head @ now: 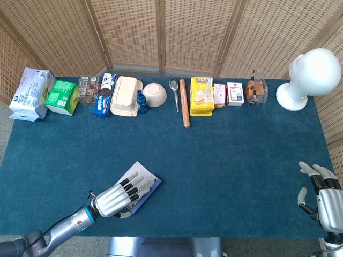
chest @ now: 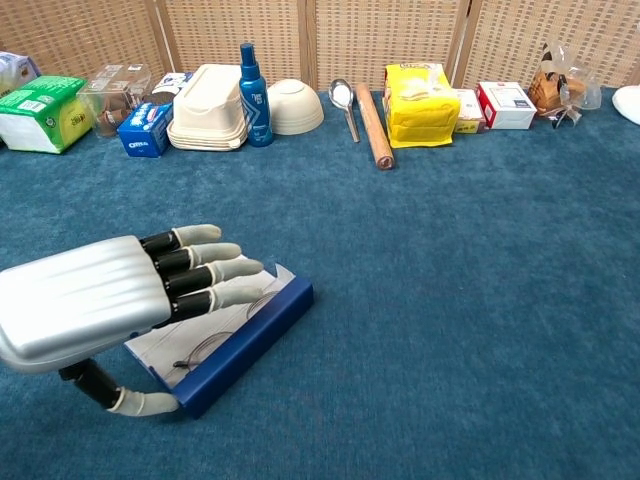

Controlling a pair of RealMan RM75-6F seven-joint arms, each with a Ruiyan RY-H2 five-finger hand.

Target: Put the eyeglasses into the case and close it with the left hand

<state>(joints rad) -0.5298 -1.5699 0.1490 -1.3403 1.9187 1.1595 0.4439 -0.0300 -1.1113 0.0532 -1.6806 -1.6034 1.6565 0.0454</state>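
I've got the left hand [chest: 110, 300] flat over the open case [chest: 255, 335], fingers extended and apart, thumb down at the case's near edge; it grips nothing. The case sits on the blue tabletop [head: 225, 155], near-left. The eyeglasses [chest: 205, 348] lie inside it on the white lining, partly hidden under my fingers. Lid isn't closed. The right hand [head: 324, 193] is at the near-right corner, fingers spread, released. A row of boxes and a white bowl [head: 154, 94] lines the far edge.
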